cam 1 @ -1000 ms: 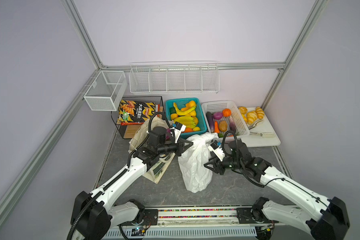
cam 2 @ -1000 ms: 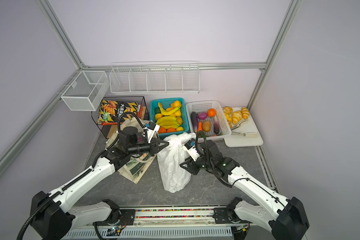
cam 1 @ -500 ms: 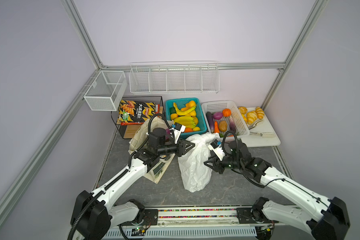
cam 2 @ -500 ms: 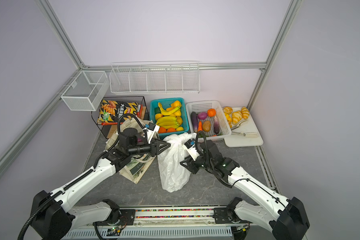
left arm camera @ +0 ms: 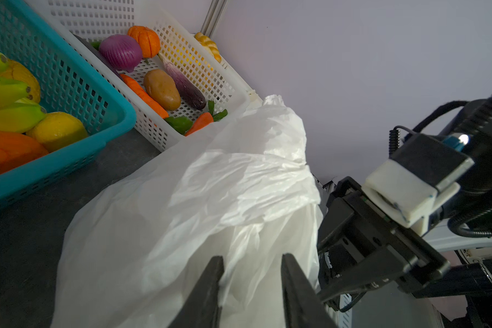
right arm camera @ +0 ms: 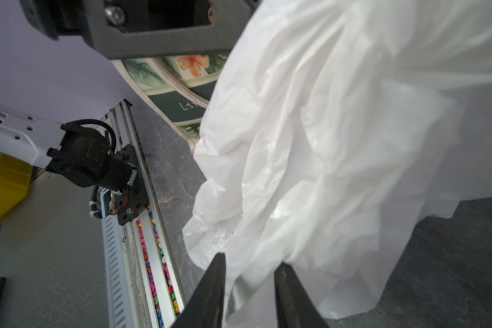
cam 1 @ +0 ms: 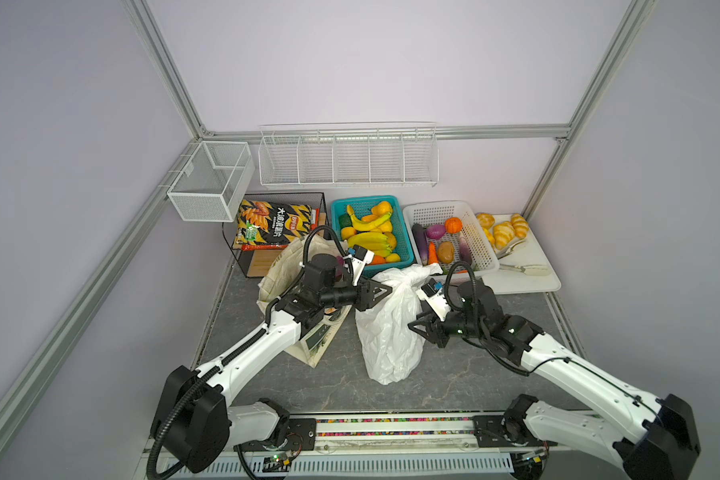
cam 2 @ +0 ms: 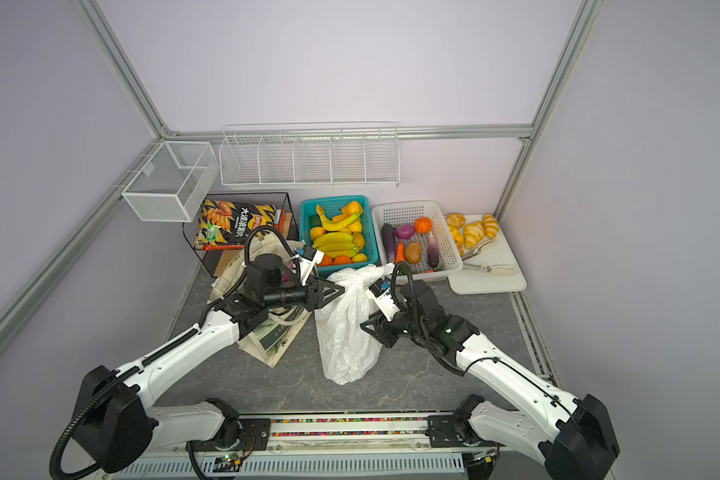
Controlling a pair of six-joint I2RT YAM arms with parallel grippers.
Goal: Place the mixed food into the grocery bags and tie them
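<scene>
The thin white plastic bag (cam 1: 391, 328) (cam 2: 346, 332) stands mid-table with its top bunched into a knot. My left gripper (cam 1: 389, 287) (cam 2: 342, 289) (left arm camera: 252, 257) is at that knot, open, with plastic (left arm camera: 210, 198) just beyond its fingers. My right gripper (cam 1: 411, 326) (cam 2: 363, 326) (right arm camera: 250, 259) is at the bag's right flank, open, with a loose fold (right arm camera: 338, 142) between its fingers. The cream canvas tote (cam 1: 283, 266) (cam 2: 271, 336) (right arm camera: 176, 102) slumps under my left arm, a purple piece (cam 2: 285, 276) in its mouth. The rest of the mixed food is hidden.
Behind the bags stand a teal basket (cam 1: 406, 257) of bananas and oranges, a white basket (cam 1: 487, 257) of toy vegetables, and a white tray (cam 1: 533, 278) with croissants. A black wire rack (cam 1: 242, 249) holds a black-and-yellow chip bag (cam 1: 275, 222). Wire baskets (cam 1: 208, 187) hang on the walls.
My left gripper, shut at the bag's knot a second ago, now stands open there. The right gripper's jaws have narrowed slightly. Both arms have barely shifted.
</scene>
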